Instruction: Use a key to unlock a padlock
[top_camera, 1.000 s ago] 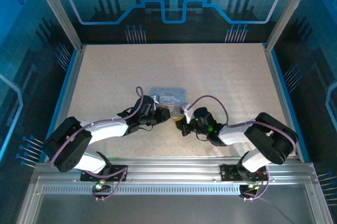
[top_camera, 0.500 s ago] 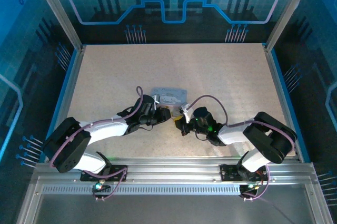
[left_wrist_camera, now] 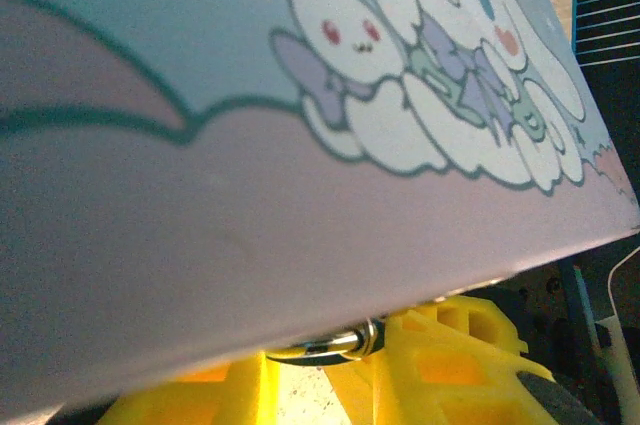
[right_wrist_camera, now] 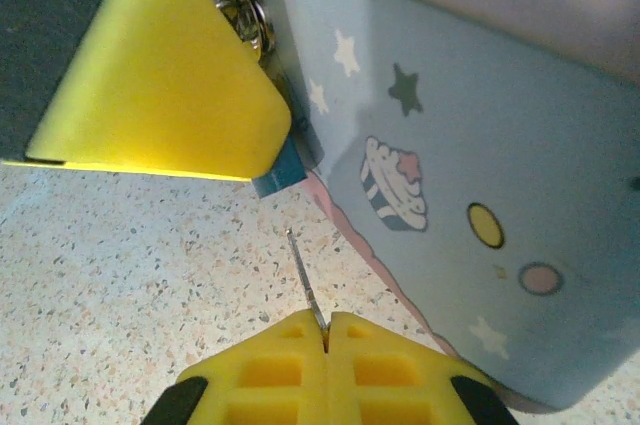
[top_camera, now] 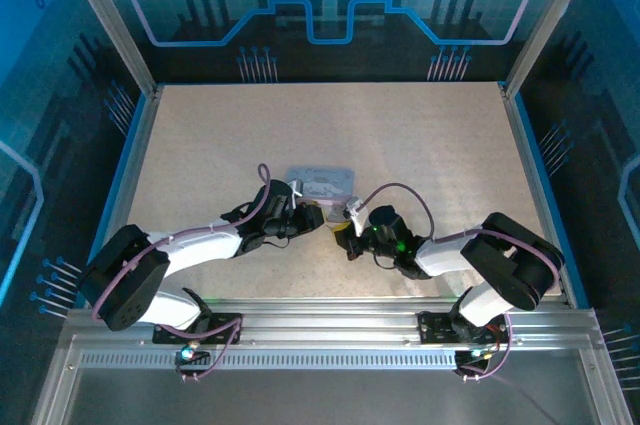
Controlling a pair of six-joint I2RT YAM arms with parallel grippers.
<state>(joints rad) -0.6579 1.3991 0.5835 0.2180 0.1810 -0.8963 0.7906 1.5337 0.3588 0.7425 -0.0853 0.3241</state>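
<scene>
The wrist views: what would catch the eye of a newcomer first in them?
The pale blue cartoon tin comes first, its white rabbits seen close up in the left wrist view. Next, in the right wrist view, the right gripper has its yellow jaws shut on the thin key, which points up toward the left gripper's yellow finger.

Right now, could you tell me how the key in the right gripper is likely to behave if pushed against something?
The key looks like a thin metal sliver, so it is probably stiff and very light. The right gripper pinches just its end, so it may well pivot or slip under a sideways push.
</scene>
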